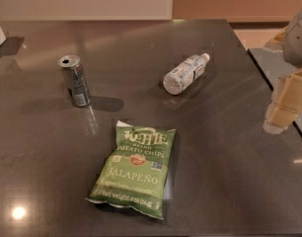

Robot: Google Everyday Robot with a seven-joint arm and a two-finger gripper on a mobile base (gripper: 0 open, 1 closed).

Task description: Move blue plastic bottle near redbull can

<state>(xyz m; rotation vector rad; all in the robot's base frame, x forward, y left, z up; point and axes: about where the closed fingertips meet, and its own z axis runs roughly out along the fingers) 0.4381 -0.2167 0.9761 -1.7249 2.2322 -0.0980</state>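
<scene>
Beige gripper (282,107) hangs over the table's (230,177) right edge.

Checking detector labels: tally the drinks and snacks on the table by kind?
Cans: 1, redbull can, upright
Bottles: 1, blue plastic bottle, on its side
Chip bags: 1, Kettle jalapeño bag
Total: 3
The gripper hangs far right, apart from all three.

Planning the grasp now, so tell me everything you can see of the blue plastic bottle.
The blue plastic bottle is small, clear and pale bluish, with a white cap and a white label with blue print. It lies on its side on the dark table, cap toward the far right, base toward the camera. Only the table touches it. The gripper hangs apart at the right edge.
</scene>
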